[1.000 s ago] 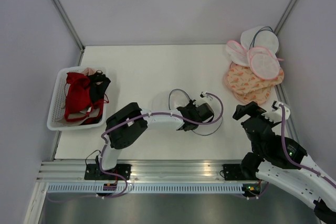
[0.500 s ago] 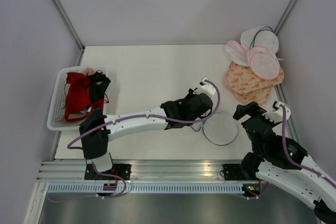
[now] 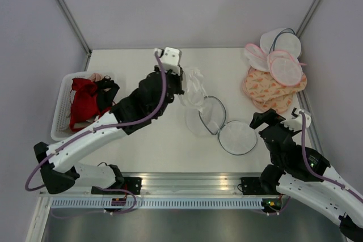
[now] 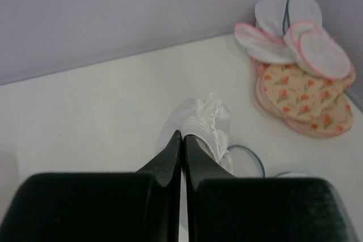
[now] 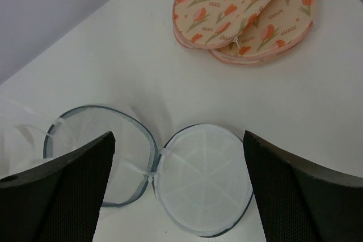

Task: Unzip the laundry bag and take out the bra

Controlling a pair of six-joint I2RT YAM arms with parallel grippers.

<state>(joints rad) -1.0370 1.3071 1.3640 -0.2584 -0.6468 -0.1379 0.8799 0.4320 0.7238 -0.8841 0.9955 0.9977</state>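
Both halves of the laundry bag (image 3: 237, 138) lie unzipped; left gripper (image 4: 181, 140) pinches the bra (image 4: 203, 120) to draw it clear, right gripper (image 5: 178, 134) gapes empty

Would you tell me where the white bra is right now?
Mid-table in the top view, the bra is pinched by the left gripper, just behind the opened laundry bag.

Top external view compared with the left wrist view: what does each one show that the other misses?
Only the top view shows the basket of red and black garments, the open right gripper, and both halves of the unzipped laundry bag. Only the left wrist view shows, close up, the left gripper shut on the white bra. Both show the bra, some bag rim and the pile of spare bags.
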